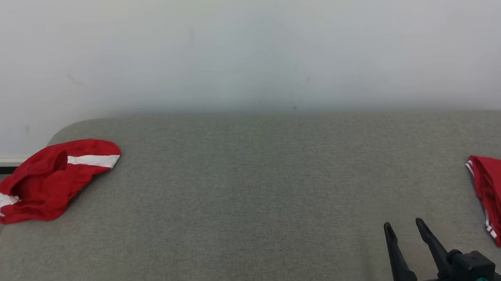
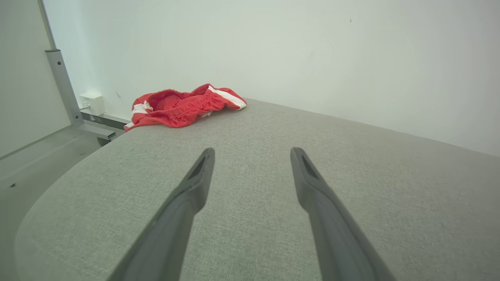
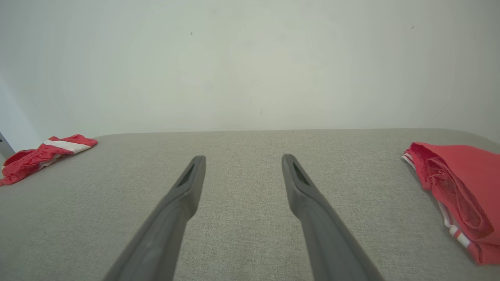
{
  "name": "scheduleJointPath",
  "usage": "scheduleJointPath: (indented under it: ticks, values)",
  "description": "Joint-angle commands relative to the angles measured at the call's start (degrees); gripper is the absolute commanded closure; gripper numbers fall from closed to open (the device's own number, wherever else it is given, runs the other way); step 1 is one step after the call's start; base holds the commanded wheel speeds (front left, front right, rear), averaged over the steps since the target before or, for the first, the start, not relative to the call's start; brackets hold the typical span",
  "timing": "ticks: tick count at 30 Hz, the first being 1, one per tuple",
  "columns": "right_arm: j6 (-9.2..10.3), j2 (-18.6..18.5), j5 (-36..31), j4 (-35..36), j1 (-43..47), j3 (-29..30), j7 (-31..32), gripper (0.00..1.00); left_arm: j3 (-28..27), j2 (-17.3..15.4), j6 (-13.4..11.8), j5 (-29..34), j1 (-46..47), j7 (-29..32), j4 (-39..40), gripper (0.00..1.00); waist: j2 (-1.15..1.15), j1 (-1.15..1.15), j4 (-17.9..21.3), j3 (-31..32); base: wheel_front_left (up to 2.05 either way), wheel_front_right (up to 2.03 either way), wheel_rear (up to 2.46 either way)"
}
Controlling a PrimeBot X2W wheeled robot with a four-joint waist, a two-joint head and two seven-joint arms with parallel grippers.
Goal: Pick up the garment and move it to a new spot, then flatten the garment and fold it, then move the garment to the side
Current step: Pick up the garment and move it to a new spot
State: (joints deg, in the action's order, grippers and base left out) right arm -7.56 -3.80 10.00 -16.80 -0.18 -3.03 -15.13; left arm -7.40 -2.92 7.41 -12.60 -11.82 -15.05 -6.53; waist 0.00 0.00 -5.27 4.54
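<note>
Left gripper (image 2: 252, 154) and right gripper (image 3: 242, 160) were recorded spread apart, empty. Crumpled red shorts (image 1: 55, 180) were judged light and limp; a raised fold was favoured for grasping.

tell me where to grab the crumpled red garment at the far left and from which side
Grip the bunched fold beside the white stripe on the crumpled garment, on its near right side. Come down from above with the open left gripper, probably: that fold stands off the grey cushion, while the left end seems to overhang the edge.
</note>
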Motion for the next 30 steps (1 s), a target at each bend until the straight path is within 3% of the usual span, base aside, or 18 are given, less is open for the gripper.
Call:
scheduleJointPath:
  ticks: [1, 18, 30]
  values:
    - [0.17, 0.32, 0.28, 0.14, 0.62, -0.1, 0.01, 0.0, -0.15, 0.06, 0.06, 0.63, -1.03, -0.15, 0.19, 0.0, 0.0, 0.0, -4.7, 0.56, 0.0, 0.0, 0.0]
    - [0.17, 0.85, 0.71, -0.52, 1.44, -3.14, 0.01, 0.0, -2.47, -0.77, 0.03, 0.86, -3.13, -0.15, 1.52, 0.0, 0.0, 0.0, -15.15, 1.35, 0.0, 0.0, 0.0]
    - [0.17, 0.92, 1.9, -0.55, 1.41, -4.0, 0.01, 0.0, -3.04, -1.14, 0.03, 0.68, -2.78, -0.15, 1.22, 0.0, 0.0, 0.0, -17.19, 0.7, 0.0, 0.0, 0.0]
